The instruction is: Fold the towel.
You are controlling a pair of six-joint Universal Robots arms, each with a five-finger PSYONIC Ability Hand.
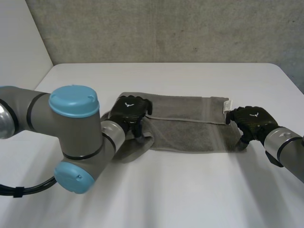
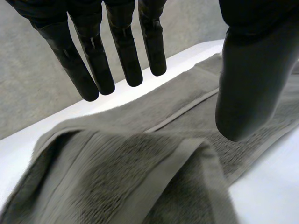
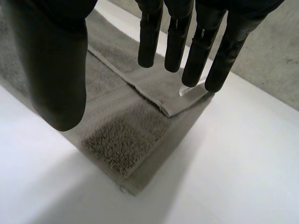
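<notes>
We are holding our left hand point(image 1: 129, 110) over the left end of the grey terry towel point(image 1: 190, 126), fingers straight and thumb apart, gripping nothing, probably readying to take that rumpled end. The towel is lying as a long doubled strip across the white table point(image 1: 190, 190). Our right hand point(image 1: 251, 121) is reaching straight fingers to the right end's upper corner, likewise gripping nothing.

I am facing a white counter point(image 1: 166, 190) that is stretching wide in front of me, its far corners rounded. Behind it a rough grey wall point(image 1: 166, 28) is rising, and a plain white panel point(image 1: 19, 38) is standing along my left side, meeting that wall.
</notes>
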